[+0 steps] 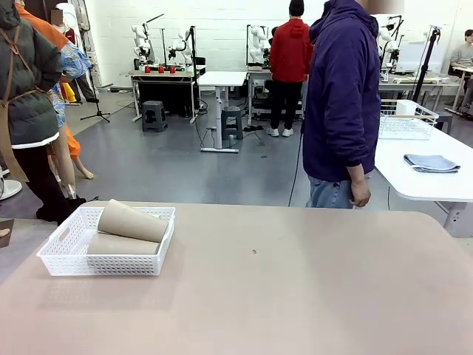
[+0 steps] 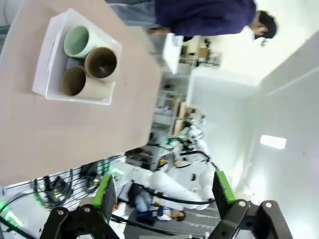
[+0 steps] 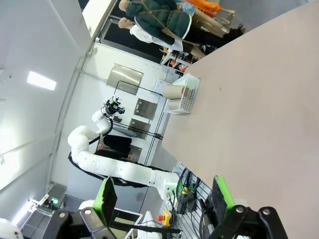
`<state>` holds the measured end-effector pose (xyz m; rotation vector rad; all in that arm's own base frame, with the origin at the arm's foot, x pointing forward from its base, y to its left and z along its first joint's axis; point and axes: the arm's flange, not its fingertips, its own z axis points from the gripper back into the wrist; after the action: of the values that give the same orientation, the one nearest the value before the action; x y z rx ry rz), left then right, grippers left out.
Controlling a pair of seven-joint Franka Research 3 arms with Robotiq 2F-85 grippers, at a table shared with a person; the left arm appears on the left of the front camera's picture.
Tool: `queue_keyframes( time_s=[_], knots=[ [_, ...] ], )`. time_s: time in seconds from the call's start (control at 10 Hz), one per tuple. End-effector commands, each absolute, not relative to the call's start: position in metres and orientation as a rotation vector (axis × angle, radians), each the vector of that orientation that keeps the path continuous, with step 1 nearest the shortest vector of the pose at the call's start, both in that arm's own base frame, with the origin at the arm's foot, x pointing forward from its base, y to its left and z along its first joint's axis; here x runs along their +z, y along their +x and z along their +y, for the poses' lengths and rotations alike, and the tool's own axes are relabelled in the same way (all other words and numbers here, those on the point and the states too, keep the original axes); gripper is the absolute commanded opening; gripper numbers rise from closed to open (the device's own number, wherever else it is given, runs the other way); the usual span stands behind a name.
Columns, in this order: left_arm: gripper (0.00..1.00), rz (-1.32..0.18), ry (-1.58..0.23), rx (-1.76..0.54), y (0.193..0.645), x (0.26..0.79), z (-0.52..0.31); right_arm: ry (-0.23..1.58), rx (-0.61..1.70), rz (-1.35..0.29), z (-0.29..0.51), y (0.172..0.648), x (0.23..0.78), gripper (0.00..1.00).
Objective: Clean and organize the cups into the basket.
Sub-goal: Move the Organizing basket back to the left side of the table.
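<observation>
The white lattice basket point(image 1: 103, 264) sits at the table's left, with tan cups lying in it on their sides, one point(image 1: 133, 220) on top of another point(image 1: 122, 244). From the left wrist view I look down into the basket point(image 2: 44, 64) and see three cup mouths: a pale green cup point(image 2: 79, 41) and two tan cups point(image 2: 101, 63) point(image 2: 75, 82). My left gripper point(image 2: 164, 194) is open, high above the table, holding nothing. My right gripper point(image 3: 164, 194) is open too, far from the basket point(image 3: 188, 98) and the tan cup point(image 3: 173, 91) in it.
A person in a purple hoodie point(image 1: 344, 103) stands at the table's far edge, one hand point(image 1: 361, 194) hanging down. A white side table at right carries a wire basket point(image 1: 405, 118) and a folded grey cloth point(image 1: 431, 163). The tan tabletop point(image 1: 295, 281) stretches right of the basket.
</observation>
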<state>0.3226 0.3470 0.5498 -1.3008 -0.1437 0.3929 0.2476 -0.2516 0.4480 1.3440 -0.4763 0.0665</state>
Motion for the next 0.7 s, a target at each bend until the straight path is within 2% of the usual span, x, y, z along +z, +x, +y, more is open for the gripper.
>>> queue_keyframes(
  time_s=[0.0, 0.4, 0.6],
  knots=[
    [1.0, -0.129, -1.387, 0.362, 0.337, 0.544, 0.382, 1.345, 0.072, -0.462, -0.25, 0.245, 0.448, 1.0],
    [1.0, -0.083, -1.402, 0.319, 0.335, 0.529, 0.385, 1.345, 0.072, -0.462, -0.25, 0.245, 0.448, 1.0],
    [1.0, -0.113, -1.426, 0.384, 0.34, 0.516, 0.366, 1.345, 0.072, -0.462, -0.25, 0.245, 0.448, 1.0]
  ],
)
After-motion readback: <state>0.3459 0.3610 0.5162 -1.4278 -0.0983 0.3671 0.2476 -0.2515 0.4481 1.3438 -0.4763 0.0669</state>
